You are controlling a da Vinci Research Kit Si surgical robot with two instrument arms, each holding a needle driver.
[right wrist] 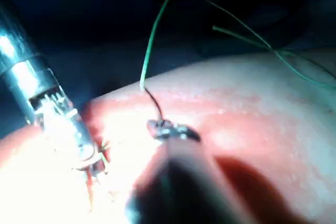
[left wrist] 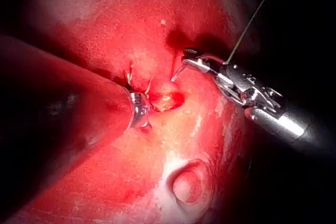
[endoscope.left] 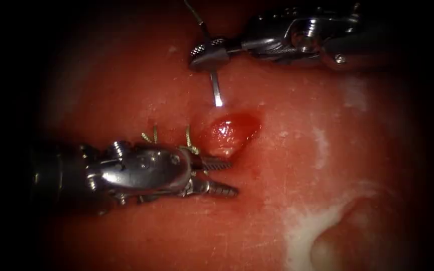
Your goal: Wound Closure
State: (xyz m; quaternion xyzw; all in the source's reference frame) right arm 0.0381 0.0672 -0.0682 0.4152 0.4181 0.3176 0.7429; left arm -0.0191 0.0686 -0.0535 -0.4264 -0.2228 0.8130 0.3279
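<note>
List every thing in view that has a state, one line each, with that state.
Right pincer: shut on the needle, near its blunt end.
Needle: held above the tissue, tip down just over the cut, not in the tissue.
Left pincer: open, holding nothing, beside the cut on its left.
Cut: open, wet with red fluid.
Thread: runs up from the needle, slack.
Cut ends of thread: stand up from the tissue left of the cut.

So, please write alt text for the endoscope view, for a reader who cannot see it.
The right arm's claw, shut, holds the curved needle near its rear end, tip pointing down just above the cut, not in the tissue. The left arm's claw is open and empty, left of the cut. Short cut ends of thread stand beside it.
</note>
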